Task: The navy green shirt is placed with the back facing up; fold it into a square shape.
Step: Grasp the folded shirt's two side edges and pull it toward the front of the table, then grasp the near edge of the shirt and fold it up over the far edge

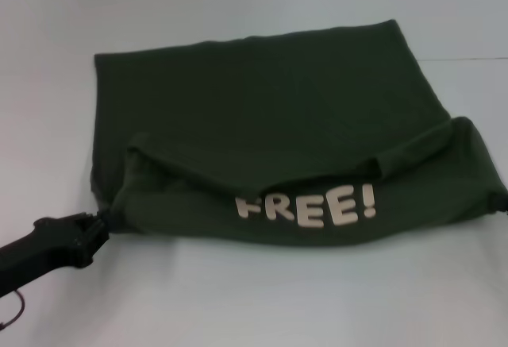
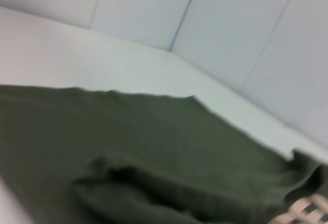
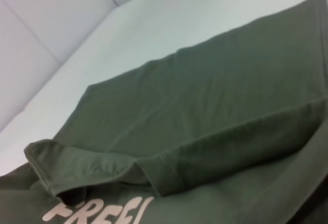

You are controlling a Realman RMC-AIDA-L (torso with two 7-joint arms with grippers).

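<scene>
The navy green shirt (image 1: 262,109) lies spread on the white table, its far part flat. Its near edge is lifted and turned over toward the far side, so the white "FREE!" lettering (image 1: 305,206) shows on the raised flap. My left gripper (image 1: 101,221) is at the flap's near left corner, shut on the fabric. At the picture's right edge my right gripper (image 1: 498,202) pinches the flap's right corner, with only a small black part of it showing. The left wrist view shows the shirt (image 2: 154,147) with a rolled fold. The right wrist view shows the shirt (image 3: 205,106) and part of the lettering (image 3: 97,211).
The white table (image 1: 238,299) runs all around the shirt. Pale wall panels (image 2: 230,24) rise behind its far edge.
</scene>
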